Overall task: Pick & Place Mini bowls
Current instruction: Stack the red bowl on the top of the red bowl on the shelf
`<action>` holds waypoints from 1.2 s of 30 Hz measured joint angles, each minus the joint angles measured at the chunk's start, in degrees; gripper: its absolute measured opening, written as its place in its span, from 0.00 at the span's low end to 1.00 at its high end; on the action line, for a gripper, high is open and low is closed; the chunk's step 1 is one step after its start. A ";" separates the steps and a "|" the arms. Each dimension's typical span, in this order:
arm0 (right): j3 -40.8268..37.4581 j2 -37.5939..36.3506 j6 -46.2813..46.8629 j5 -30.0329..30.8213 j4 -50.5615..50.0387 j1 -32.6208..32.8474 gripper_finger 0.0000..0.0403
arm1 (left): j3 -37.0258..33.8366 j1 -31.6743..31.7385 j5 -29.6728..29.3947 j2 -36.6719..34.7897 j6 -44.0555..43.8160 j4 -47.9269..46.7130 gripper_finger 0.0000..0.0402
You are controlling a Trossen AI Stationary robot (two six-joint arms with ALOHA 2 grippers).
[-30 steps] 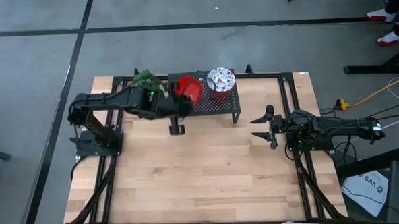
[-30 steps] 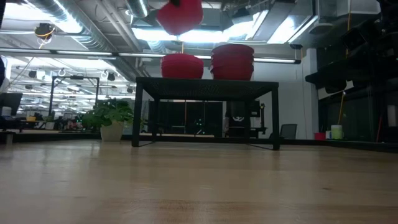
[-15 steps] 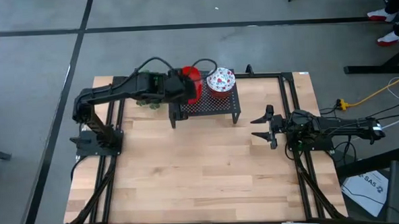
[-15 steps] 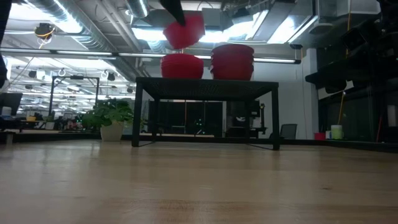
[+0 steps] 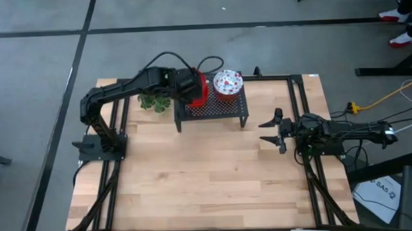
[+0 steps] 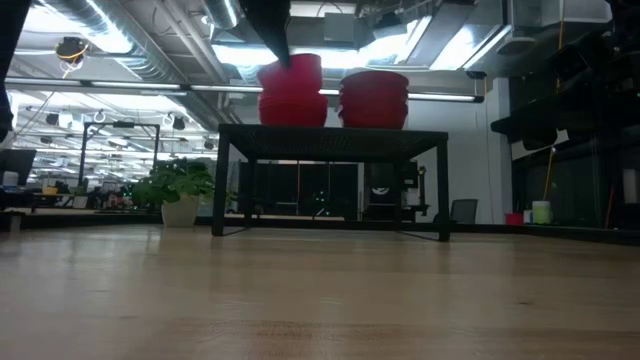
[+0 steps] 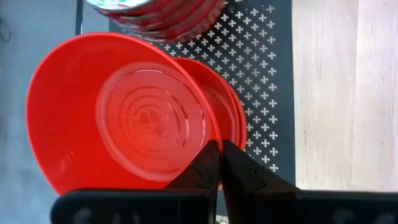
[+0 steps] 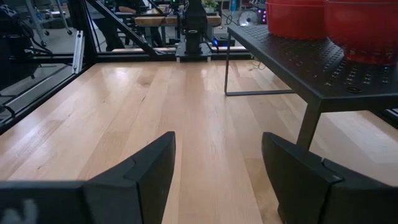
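We cannot tell whether the red bowl (image 7: 124, 115) pinched in the left gripper (image 7: 219, 163) touches the stack beneath.

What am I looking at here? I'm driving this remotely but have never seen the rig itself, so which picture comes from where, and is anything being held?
These are two dark robot arms at a wooden table. The high view looks straight down, the low view looks level across the tabletop, and each wrist view looks out past that arm's own fingers.

At the table's far edge stands a black perforated rack. On it sit a stack of red bowls and a stack of speckled white bowls. A green plant stands beside the rack.

The left gripper is shut on the rim of a red bowl, holding it tilted over the red stack. The right gripper waits open, low over the table's right side, holding nothing.
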 joint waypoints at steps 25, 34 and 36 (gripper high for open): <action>-0.02 -0.01 -0.01 0.00 0.00 0.01 0.59 | 0.00 2.56 8.39 2.56 1.46 -2.23 0.01; -0.01 0.00 0.00 0.00 0.00 0.00 0.59 | 0.00 3.73 9.63 2.58 0.03 -2.19 0.10; -0.02 0.00 0.01 0.00 0.00 0.02 0.59 | 0.00 3.77 9.63 2.56 -0.04 -2.19 0.15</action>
